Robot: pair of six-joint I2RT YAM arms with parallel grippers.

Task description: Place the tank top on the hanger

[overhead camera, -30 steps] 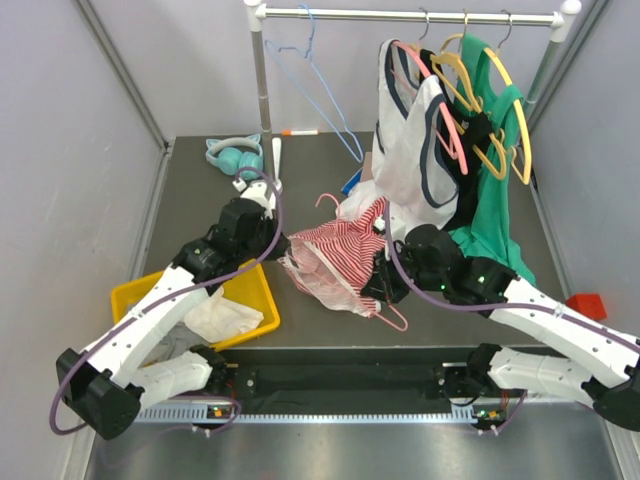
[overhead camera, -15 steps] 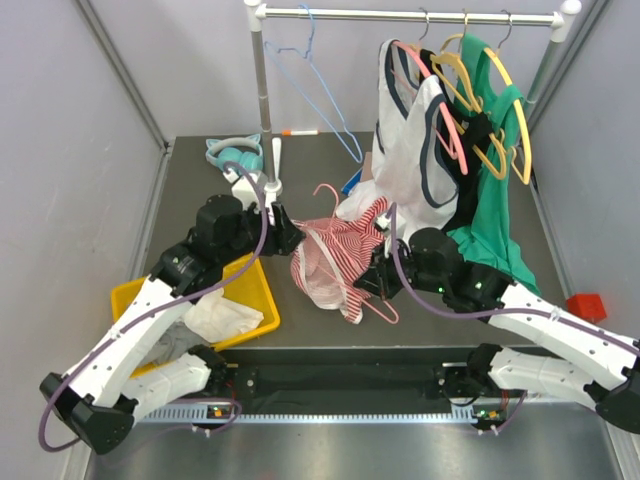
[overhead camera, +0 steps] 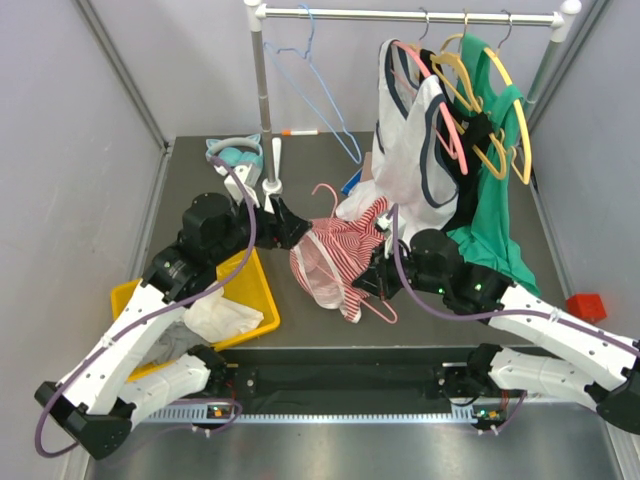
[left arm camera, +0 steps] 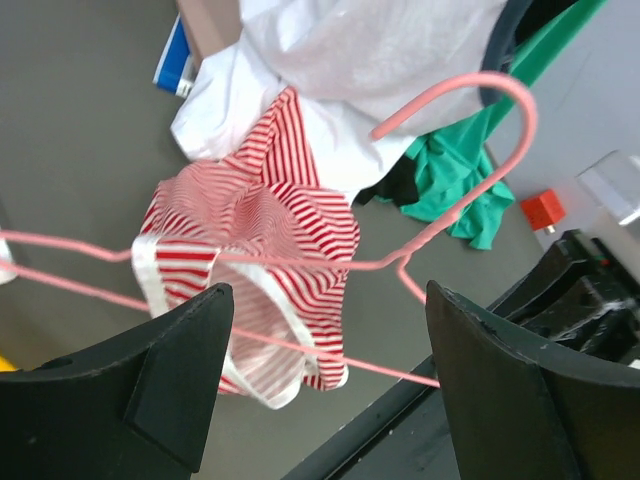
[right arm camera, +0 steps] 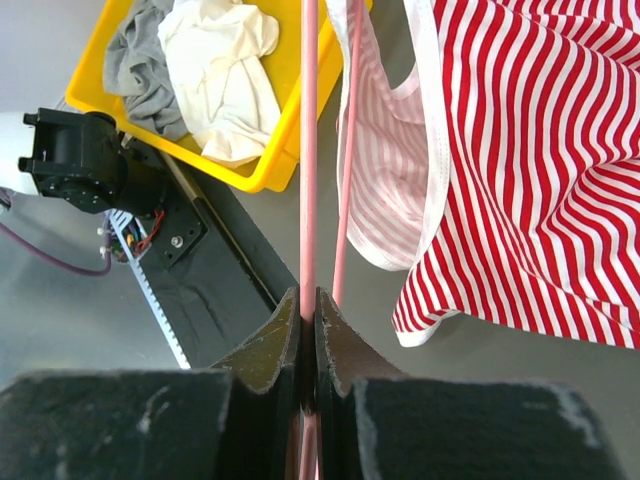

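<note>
The red-and-white striped tank top (overhead camera: 335,255) hangs bunched on the thin salmon-pink hanger (overhead camera: 384,309), above the table's middle. In the left wrist view the hanger's (left arm camera: 450,213) wire runs through the tank top's (left arm camera: 260,240) white-edged opening, and the hook curls up to the right. My right gripper (overhead camera: 372,280) is shut on the hanger's lower wire. In the right wrist view the pink rod (right arm camera: 308,150) sits pinched between the right gripper's (right arm camera: 308,295) jaws, with the tank top (right arm camera: 520,150) to its right. My left gripper (overhead camera: 285,228) stands open just left of the top, holding nothing (left arm camera: 328,300).
A yellow bin (overhead camera: 255,290) with white and grey cloths sits at the near left. On the rail (overhead camera: 400,15) hang a light blue hanger (overhead camera: 320,90), a white top with navy trim (overhead camera: 415,160) and a green garment (overhead camera: 495,220). A red block (overhead camera: 585,303) lies at the far right.
My left gripper has opened, let go of the striped fabric and drawn back up. The right gripper has lifted the hanger and top slightly away from the near edge.
</note>
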